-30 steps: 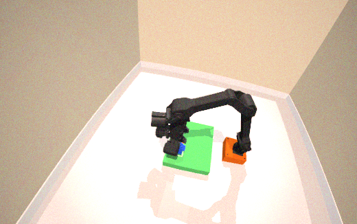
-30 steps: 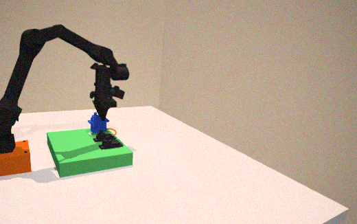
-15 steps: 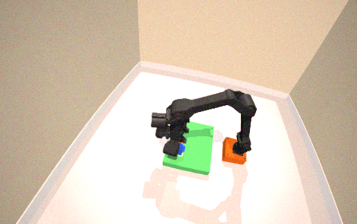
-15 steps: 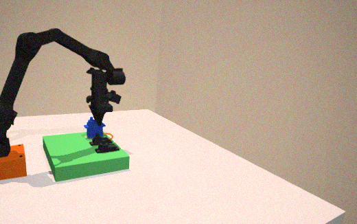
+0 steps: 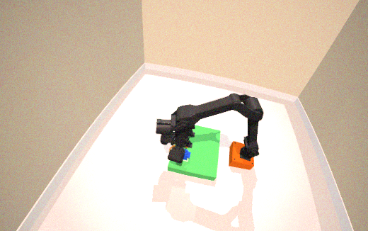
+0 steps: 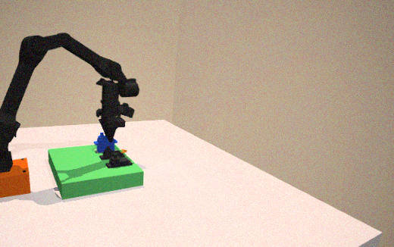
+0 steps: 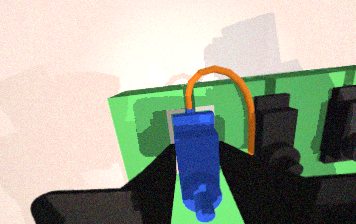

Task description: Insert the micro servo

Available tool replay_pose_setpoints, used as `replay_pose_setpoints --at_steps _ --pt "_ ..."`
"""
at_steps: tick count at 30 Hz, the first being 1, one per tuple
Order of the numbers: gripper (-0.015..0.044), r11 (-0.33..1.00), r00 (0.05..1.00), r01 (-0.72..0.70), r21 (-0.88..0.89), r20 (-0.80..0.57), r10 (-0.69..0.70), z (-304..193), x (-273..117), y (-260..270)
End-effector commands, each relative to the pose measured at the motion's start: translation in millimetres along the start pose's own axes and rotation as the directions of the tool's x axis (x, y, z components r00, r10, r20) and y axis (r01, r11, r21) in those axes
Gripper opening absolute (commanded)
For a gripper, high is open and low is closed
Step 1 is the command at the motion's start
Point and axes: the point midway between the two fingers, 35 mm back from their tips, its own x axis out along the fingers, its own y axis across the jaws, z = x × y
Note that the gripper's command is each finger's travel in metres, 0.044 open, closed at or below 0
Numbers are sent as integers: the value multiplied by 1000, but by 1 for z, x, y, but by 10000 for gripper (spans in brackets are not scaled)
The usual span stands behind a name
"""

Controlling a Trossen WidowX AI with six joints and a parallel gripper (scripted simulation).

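Note:
The blue micro servo (image 5: 186, 154) (image 6: 105, 145) (image 7: 197, 155) is upright with its output shaft up. My gripper (image 6: 111, 140) (image 7: 196, 148) is shut on its sides. The servo is over the pocket's pale outline (image 7: 171, 125) at a corner of the green deck (image 5: 205, 159) (image 6: 76, 159) (image 7: 120, 115); its ears stand above the deck surface. Its lower end is close to the deck; whether it has entered the pocket cannot be told. The orange cable (image 7: 215, 69) (image 6: 123, 151) leaves the servo's end near the side notch, arcs past the deck edge and bends back beside a black servo. The pocket's inside is hidden.
Black servos (image 7: 276, 125) (image 7: 342, 125) (image 6: 119, 160) sit in a row on the deck, the nearest one close beside my right finger in the wrist view. The arm's orange base (image 5: 237, 161) (image 6: 17, 182) stands on the white table beyond the deck's other side.

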Motion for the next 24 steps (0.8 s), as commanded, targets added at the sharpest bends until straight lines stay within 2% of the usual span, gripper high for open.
replay_pose_setpoints --at_steps 1,24 --pt "0 1000 1000 -1 6 1 1 0 3 0" --pt "0 1000 1000 -1 6 1 1 0 26 0"
